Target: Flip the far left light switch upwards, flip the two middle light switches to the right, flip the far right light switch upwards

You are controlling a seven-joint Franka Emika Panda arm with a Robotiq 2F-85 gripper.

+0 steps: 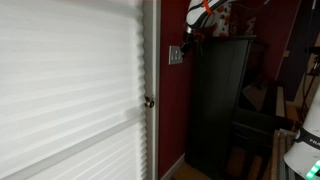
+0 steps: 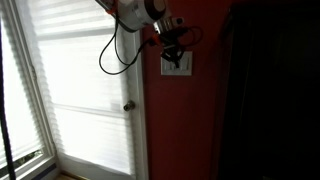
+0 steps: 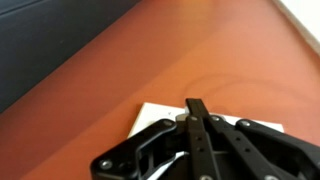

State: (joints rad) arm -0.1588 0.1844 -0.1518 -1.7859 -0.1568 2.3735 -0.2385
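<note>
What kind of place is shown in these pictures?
Probably a room indoors, perhaps in a home: a door with pleated blinds and a round knob, a red wall bearing a small switch plate, and a dark upright piano.

The switch plate point(image 1: 176, 55) sits on the wall point(image 2: 205, 120), just right of the door point(image 1: 70, 90) in both exterior views. The door knob point(image 1: 149, 101) is lower down and left of the plate, at the door's edge. The gripper point(image 2: 172, 52) is in front of the plate's top part. An upright piano point(image 1: 220, 100) stands right of the plate.
</note>
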